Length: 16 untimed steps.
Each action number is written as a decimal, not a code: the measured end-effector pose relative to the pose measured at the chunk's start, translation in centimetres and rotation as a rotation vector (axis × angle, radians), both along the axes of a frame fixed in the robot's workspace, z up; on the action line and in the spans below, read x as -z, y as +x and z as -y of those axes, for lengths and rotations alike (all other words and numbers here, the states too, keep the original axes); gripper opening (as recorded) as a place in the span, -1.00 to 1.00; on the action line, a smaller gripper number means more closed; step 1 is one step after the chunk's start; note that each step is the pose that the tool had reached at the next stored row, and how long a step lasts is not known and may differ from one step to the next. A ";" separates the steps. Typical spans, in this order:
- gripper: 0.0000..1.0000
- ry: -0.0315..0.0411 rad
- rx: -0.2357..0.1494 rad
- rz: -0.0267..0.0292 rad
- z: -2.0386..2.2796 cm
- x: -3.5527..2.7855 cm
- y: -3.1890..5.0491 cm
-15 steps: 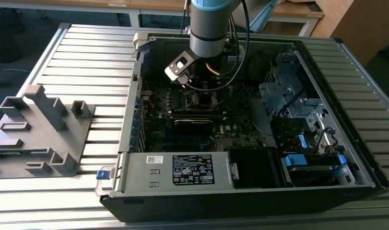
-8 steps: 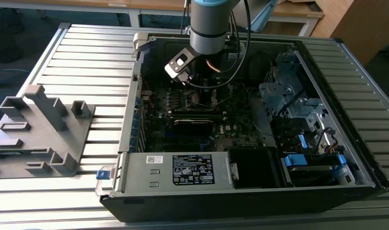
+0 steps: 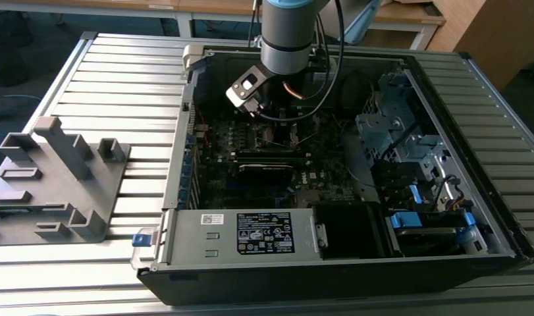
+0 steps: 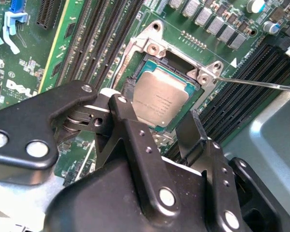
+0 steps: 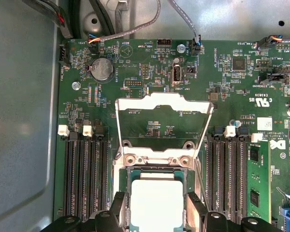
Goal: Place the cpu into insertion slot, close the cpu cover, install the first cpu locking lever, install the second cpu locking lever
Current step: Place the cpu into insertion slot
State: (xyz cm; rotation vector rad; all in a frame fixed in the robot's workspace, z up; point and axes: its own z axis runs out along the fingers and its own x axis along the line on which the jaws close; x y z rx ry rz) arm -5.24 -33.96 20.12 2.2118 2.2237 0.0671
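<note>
The cpu (image 4: 159, 99) (image 5: 154, 200) lies flat in the insertion slot (image 4: 165, 59) (image 5: 157, 170), its silvery top facing up. My gripper (image 4: 162, 102) (image 5: 157, 212) straddles it, one black finger (image 4: 129, 89) beside each of two opposite edges, still part open around the chip. The cpu cover (image 5: 159, 100) stands swung up and open behind the socket, the green board visible through its window. A thin locking lever (image 4: 261, 83) sticks out sideways from the socket corner. In the exterior view my arm (image 3: 289, 39) reaches down into the open computer case.
Black memory slots (image 5: 84, 174) (image 5: 229, 174) flank the socket on both sides. The case wall (image 3: 183, 131) and drive bays (image 3: 398, 131) enclose the board. A white-labelled grey power supply (image 3: 249, 236) sits at the case front. A grey fixture (image 3: 56, 178) stands on the table at the exterior view's left.
</note>
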 end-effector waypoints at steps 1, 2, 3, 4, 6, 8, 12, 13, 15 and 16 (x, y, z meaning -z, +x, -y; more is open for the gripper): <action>0.22 0.0000 0.000 0.0000 0.00 0.00 0.00; 0.20 -0.0001 0.000 -0.0001 0.00 -0.01 0.00; 0.20 0.0000 0.000 0.0000 0.00 -0.01 0.00; 0.07 0.0000 0.000 0.0000 0.00 -0.01 0.00; -0.07 -0.0001 0.000 -0.0001 0.00 -0.02 0.00; -0.29 0.0000 0.000 0.0000 0.00 -0.02 0.00; -0.53 0.0000 0.000 0.0000 0.00 -0.04 0.00; -0.64 0.0000 0.000 0.0000 0.00 -0.04 0.00; -0.76 0.0000 0.000 0.0000 0.00 -0.04 0.00; -0.80 -0.0001 0.000 -0.0001 0.00 -0.05 0.00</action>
